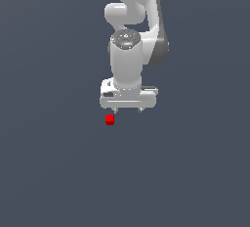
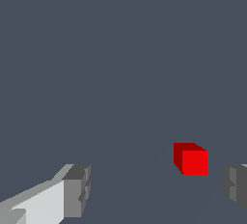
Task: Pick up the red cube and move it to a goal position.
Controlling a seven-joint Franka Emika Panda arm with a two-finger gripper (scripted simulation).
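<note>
In the exterior view we had the red cube (image 1: 109,120) sitting on the dark grey desk (image 1: 53,172), just below the white gripper (image 1: 127,109) and toward that view's left end of it. It sat under the finger on that side, off the gripper's centre. The cube looked upright and flat on the surface, nothing touching it that we could see.

Moving right, the Panda arm (image 1: 128,59) came straight down from the top of the frame, wrist vertical, gripper pointing down at the desk. Only the two short fingertips showed below the hand body, well apart from each other.

In the wrist view the jaws were spread wide: one grey pad (image 2: 77,190) on its white finger at one edge, the other pad (image 2: 235,187) barely in frame at the opposite edge. The red cube (image 2: 191,159) lay between them, far closer to the second pad, with a clear gap to it. No contact with either pad. Nothing was gripped.
</note>
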